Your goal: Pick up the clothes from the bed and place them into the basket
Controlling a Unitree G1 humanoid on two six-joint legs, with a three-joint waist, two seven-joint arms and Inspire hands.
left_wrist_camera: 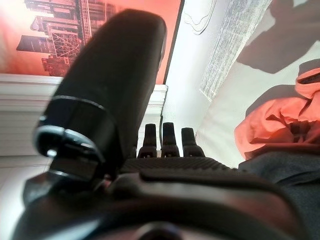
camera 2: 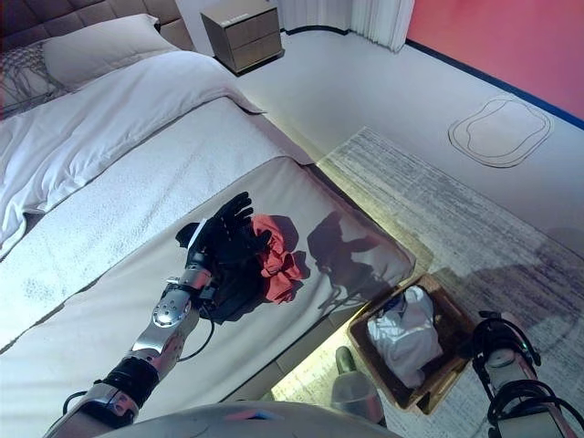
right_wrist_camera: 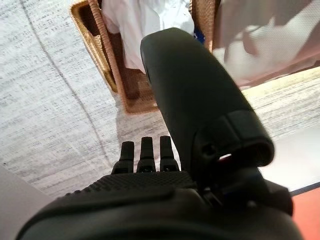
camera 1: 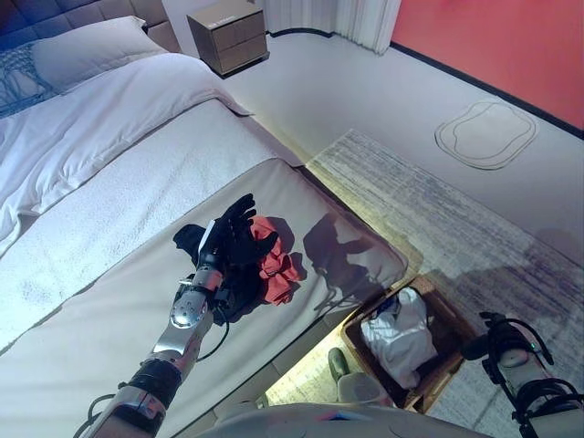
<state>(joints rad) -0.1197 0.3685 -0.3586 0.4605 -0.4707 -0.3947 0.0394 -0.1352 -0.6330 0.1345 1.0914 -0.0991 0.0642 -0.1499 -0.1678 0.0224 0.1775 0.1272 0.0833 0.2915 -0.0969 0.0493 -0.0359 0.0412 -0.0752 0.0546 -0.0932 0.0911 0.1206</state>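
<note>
A red garment (camera 1: 281, 266) and a black garment (camera 1: 189, 240) lie crumpled together on the grey cover near the bed's foot edge. My left hand (camera 1: 235, 239) hovers just over them with fingers straight and spread, holding nothing. Its wrist view shows the straight fingers (left_wrist_camera: 163, 140), the red garment (left_wrist_camera: 272, 122) and dark cloth beside it. A wicker basket (camera 1: 449, 321) stands on the floor by the bed with white clothes (camera 1: 401, 336) in it. My right hand (camera 1: 505, 339) hangs low beside the basket, open and empty. The right wrist view shows its fingers (right_wrist_camera: 145, 152) past the basket (right_wrist_camera: 107, 65).
The bed has a white duvet (camera 1: 100, 137) and pillows (camera 1: 82, 50) at its head. A nightstand (camera 1: 230, 35) stands by the far wall. A grey rug (camera 1: 456, 210) lies under the basket, and a round mat (camera 1: 485, 132) lies further out.
</note>
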